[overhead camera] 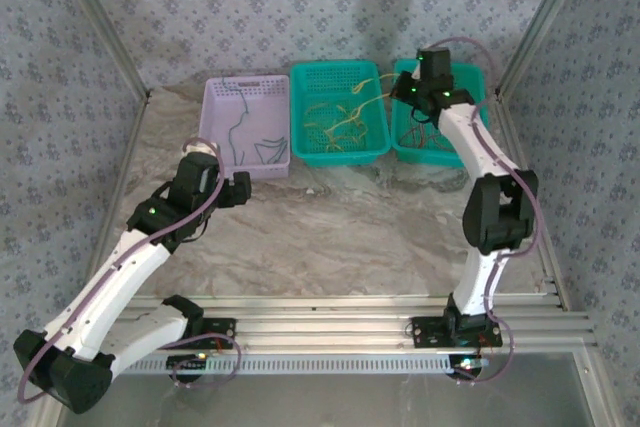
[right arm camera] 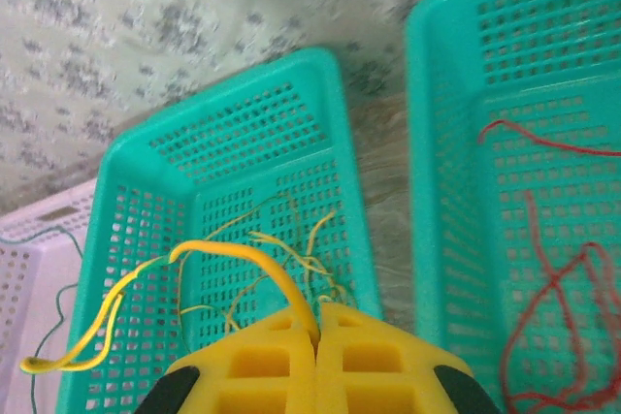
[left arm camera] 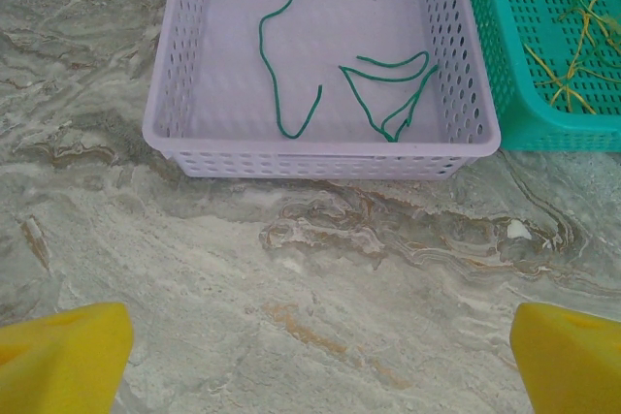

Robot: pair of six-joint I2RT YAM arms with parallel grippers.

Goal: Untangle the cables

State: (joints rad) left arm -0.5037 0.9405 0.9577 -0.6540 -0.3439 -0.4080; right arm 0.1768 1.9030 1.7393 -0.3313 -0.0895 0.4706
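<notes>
Overhead, the left gripper (overhead camera: 232, 185) hangs well above the marble table (overhead camera: 350, 237), jaws spread wide and holding nothing, with the lavender basket (overhead camera: 222, 87) just ahead of them. The right gripper (overhead camera: 412, 99) is raised at the far side, with the middle teal basket (overhead camera: 300, 77) to the left of its jaws and the right teal basket (overhead camera: 470, 72) under and beside them. The green cables (overhead camera: 238, 132) lie in the lavender basket, the yellow cables (overhead camera: 340, 122) in the middle one and the red cables (overhead camera: 415, 135) in the right one. From the left wrist, the two yellow fingertips (left arm camera: 58, 361) sit far apart at the lower corners with bare table between them; straight ahead, two green strands lie apart from each other on the lavender basket's floor. From the right wrist, the jaws are pressed together on a single yellow cable (right arm camera: 243, 257), which arcs up out of them and droops to their left, over the middle teal basket; red loops cross one another in the basket to the right of the jaws. Judging by this, the sorting by colour is well along, no heap shows on the table, and the held strand is not yet dropped. The yellow pile and the red loops are truly free of each other.
</notes>
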